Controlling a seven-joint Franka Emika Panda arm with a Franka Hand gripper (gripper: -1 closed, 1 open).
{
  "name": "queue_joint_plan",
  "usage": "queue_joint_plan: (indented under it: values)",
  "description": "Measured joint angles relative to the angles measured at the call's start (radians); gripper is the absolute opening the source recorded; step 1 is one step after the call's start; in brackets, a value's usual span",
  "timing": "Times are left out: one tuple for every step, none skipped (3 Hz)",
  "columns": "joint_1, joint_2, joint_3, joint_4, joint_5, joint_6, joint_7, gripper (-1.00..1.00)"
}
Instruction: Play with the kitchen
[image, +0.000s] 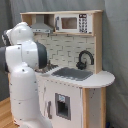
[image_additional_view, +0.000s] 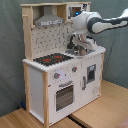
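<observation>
Kitchen (image_additional_view: 60, 80) stands on the wooden floor (image_additional_view: 105, 107) against a grey backdrop; I see my arm (image_additional_view: 107, 22) reaching to the front of the counter between the stovetop and the sink (image: 74, 73), with the gripper (image_additional_view: 79, 46) well in front and to the left of the black faucet (image: 85, 59). Whether it grips anything, I cannot tell.

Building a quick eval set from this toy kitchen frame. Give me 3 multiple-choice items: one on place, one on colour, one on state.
1. Over which part of the kitchen does the gripper hang?
A. the front of the counter, between stovetop and sink
B. the stovetop
C. the oven door

2. What colour are the rings on the stovetop?
A. blue
B. red
C. green

3. How is the oven door?
A. hanging open
C. missing
B. shut

Answers:
1. A: in the second exterior view the arm reaches down between the sink and the burners.
2. B: red rings show on the dark top.
3. B: the door sits flush with the front panel.
</observation>
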Motion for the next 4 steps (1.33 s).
queue_joint_plan:
  values:
    - [0.014, 0.085, 0.019, -0.082, -0.053, 0.021, 0.062, -1.00]
    - [0.017, 0.164, 0.044, -0.149, -0.100, 0.028, 0.120, -1.00]
    - [0.017, 0.234, 0.068, -0.200, -0.139, 0.028, 0.173, -1.00]
    - [0.017, 0.308, 0.090, -0.247, -0.180, 0.027, 0.230, -1.00]
